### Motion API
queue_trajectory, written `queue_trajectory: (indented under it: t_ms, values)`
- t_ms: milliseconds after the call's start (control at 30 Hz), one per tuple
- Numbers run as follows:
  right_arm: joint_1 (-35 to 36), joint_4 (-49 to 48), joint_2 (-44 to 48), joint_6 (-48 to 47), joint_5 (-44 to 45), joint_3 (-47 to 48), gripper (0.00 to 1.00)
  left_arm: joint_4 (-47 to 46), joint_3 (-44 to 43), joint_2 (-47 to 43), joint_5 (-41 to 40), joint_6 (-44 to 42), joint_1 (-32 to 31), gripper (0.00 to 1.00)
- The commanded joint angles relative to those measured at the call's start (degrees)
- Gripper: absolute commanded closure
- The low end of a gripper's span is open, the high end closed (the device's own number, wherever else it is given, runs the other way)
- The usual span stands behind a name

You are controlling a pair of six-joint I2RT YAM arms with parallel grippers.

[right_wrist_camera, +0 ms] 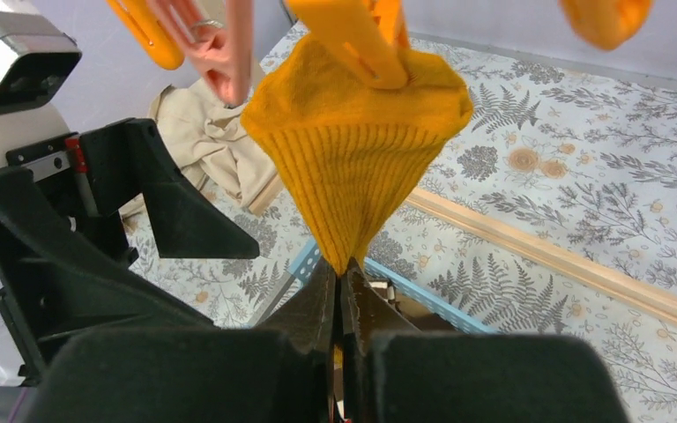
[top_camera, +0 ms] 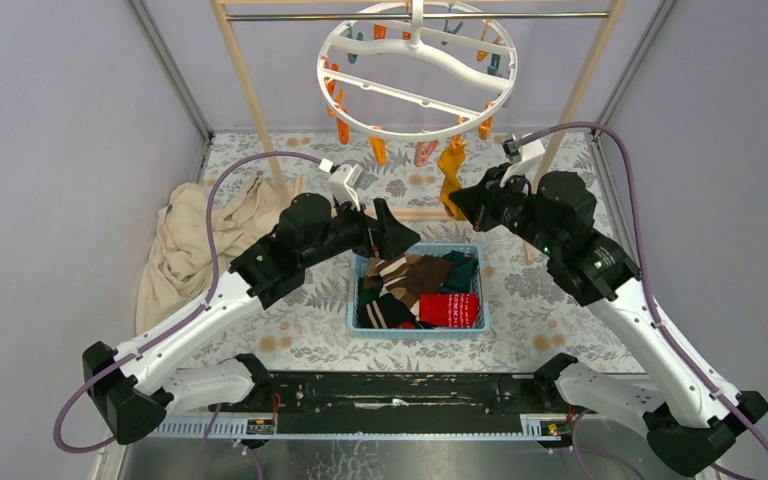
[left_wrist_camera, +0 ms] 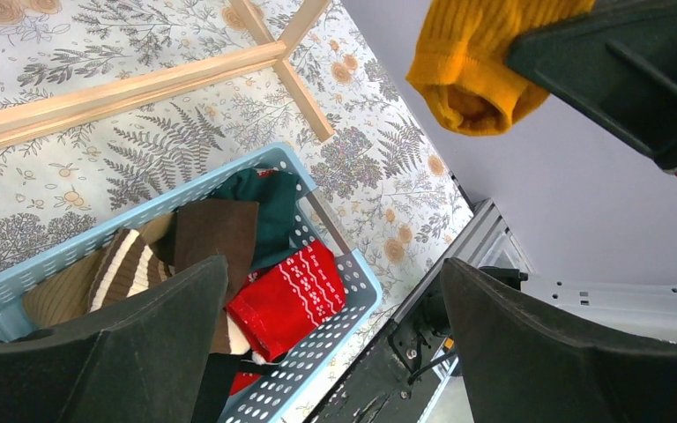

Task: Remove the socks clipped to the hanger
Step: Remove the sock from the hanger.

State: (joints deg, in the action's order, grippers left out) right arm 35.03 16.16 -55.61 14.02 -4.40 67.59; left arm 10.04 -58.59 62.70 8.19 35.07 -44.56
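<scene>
Mustard sock (right_wrist_camera: 353, 167), pinned by orange clip (right_wrist_camera: 353, 35), grasped by right pincer (right_wrist_camera: 339, 286); left pincer (left_wrist_camera: 333, 269) released. Downward tug needed next.

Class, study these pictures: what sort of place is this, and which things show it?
Probably a robot test booth staged as a laundry corner: two robot arms bolted to a table between walls, a round clip hanger on a wooden rack, a blue basket of socks.

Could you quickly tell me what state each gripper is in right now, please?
Left gripper: open, holding nothing.
Right gripper: closed on the mustard sock hanging from an orange clip.
</scene>
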Motion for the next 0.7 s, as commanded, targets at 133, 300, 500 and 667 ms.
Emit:
queue_trajectory:
  t_ms: [133,300,500,667]
  values:
    - [-11.4,-8.3,-2.4,4.1,-19.3,0.9,1.00,-2.1,-2.0,-1.6,0.0,-0.7,0.4,0.01]
    - [-19.2,-12.4,-5.1,11.2,-32.3,1.3,1.00,-0.6,-2.7,-2.3,-0.3,-1.2,0.4,0.01]
    - [-23.5,-14.6,-8.3,16.8,-43.5,3.2,1.00,0.2,-3.4,-3.3,-0.8,-1.3,0.4,0.01]
    - [-26.1,-18.7,-10.6,22.1,-53.0,3.6,1.00,0.3,-5.0,-3.0,-0.6,-1.2,0.4,0.01]
